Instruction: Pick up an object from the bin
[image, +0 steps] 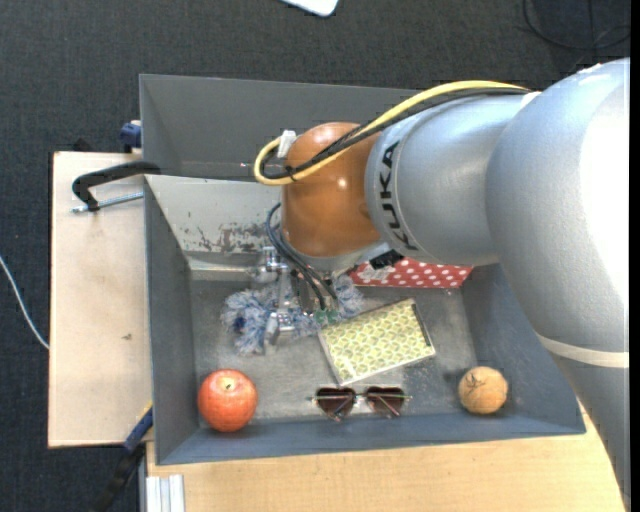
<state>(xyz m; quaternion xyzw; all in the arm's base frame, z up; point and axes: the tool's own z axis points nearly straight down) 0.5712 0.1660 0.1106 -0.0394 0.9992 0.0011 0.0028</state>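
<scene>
My gripper (287, 310) hangs below the orange wrist cover in the middle of the bin, its metal fingers down in a blue-grey fuzzy cloth (250, 316). Whether the cloth is pinched between them cannot be made out. Just right of the fingers lies a flat yellow-green patterned pad (380, 340). A red box with white dots (415, 273) sits behind the pad, partly under the arm.
A red apple (227, 399) rests in the front left corner. Heart-shaped sunglasses (360, 401) lie along the front wall, and a brown round nut-like ball (483, 389) sits at the front right. The arm covers the bin's back right.
</scene>
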